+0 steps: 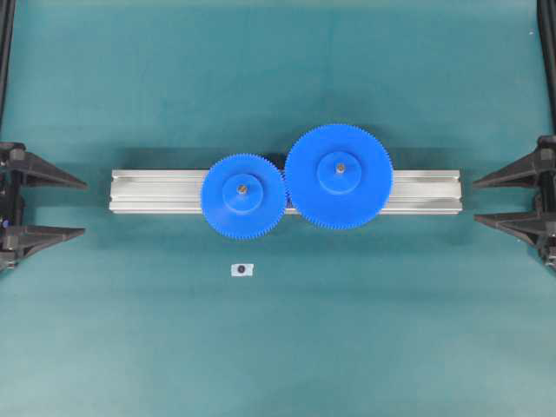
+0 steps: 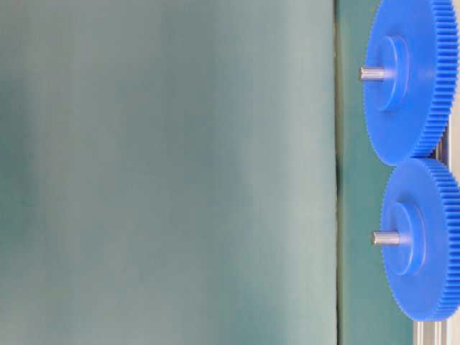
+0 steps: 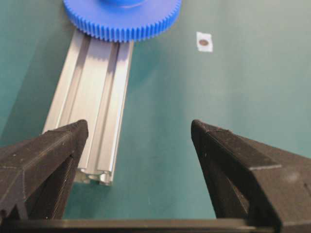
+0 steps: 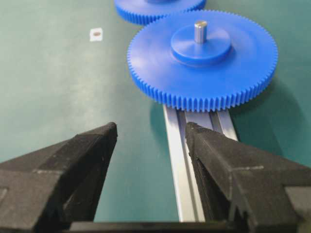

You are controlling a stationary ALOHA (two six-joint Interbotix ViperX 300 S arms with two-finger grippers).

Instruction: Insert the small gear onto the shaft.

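Two black grippers, fingers spread wide: left gripper (image 1: 85, 207) first. One silver aluminium rail (image 1: 156, 191) carries two blue toothed plastic gears, the small gear (image 1: 243, 191) touching the larger gear (image 1: 339, 176). One small brown-dotted white tag sits just nearer. Right gripper (image 1: 475, 201) last.

A teal-green mat (image 1: 278, 347) fills the overhead frame edge to edge, evenly lit, with soft shadows near the centre. Dark vertical frame posts (image 1: 547, 52) run down the upper left and upper right corners.
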